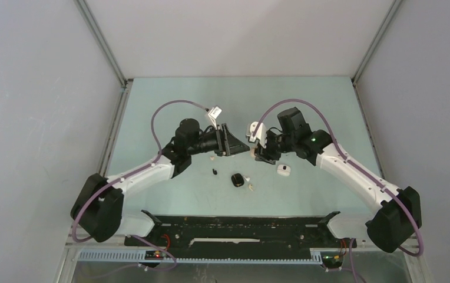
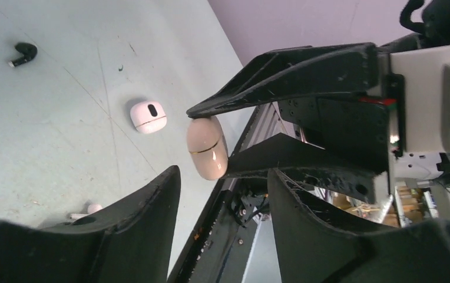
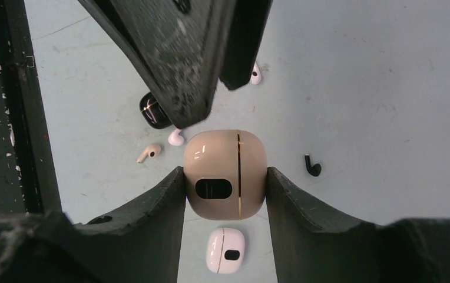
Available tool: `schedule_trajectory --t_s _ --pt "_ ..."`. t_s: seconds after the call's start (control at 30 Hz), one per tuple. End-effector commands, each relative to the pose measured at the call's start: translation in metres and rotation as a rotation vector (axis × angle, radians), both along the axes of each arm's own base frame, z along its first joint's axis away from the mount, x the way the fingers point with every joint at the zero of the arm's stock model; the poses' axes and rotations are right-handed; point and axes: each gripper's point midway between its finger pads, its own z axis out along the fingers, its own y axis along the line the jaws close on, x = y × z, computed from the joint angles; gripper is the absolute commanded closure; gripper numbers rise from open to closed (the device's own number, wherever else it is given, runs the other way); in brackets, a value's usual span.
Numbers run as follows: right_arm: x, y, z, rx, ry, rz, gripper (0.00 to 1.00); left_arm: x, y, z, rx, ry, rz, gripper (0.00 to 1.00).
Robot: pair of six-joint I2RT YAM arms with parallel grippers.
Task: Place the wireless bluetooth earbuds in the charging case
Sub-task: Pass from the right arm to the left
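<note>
The gap between the fingers (image 3: 152, 218) of the right gripper (image 3: 225, 177) is filled by the beige case (image 3: 225, 200). Head-on approach is blocked by the left gripper (image 3: 215, 106). The table (image 1: 169, 100) beneath is obstructed by the white case (image 3: 225, 250), black case (image 3: 154, 111) and scattered earbuds (image 3: 149, 153); its far half is left passable.

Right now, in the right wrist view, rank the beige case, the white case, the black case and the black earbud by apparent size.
1. beige case, though it is nearest the camera.
2. white case.
3. black case, partly hidden, so unsure against the white one.
4. black earbud.
</note>
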Motion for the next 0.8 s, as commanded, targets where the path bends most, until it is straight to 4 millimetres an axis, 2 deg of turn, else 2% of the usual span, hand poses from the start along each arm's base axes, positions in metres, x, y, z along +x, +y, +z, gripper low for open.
schedule_trajectory --t_s 0.0,0.2,0.47,0.63,0.77 --pt "0.003 0.01 0.016 0.039 -0.034 0.013 0.71 -0.004 -0.011 0.019 -0.088 0.029 -0.074 0.41" --pt "-0.001 0.019 0.012 0.023 -0.037 0.034 0.71 -0.011 -0.016 0.015 -0.124 0.065 -0.132 0.45" --pt "0.0 0.023 0.014 0.014 -0.052 0.03 0.7 -0.007 -0.018 -0.001 -0.087 0.116 -0.129 0.5" --pt "0.001 0.022 0.017 0.018 -0.057 0.019 0.7 -0.001 -0.015 -0.019 -0.006 0.14 -0.088 0.47" --pt "0.001 0.021 0.019 0.021 -0.053 0.018 0.7 0.0 -0.012 -0.018 0.004 0.122 -0.077 0.46"
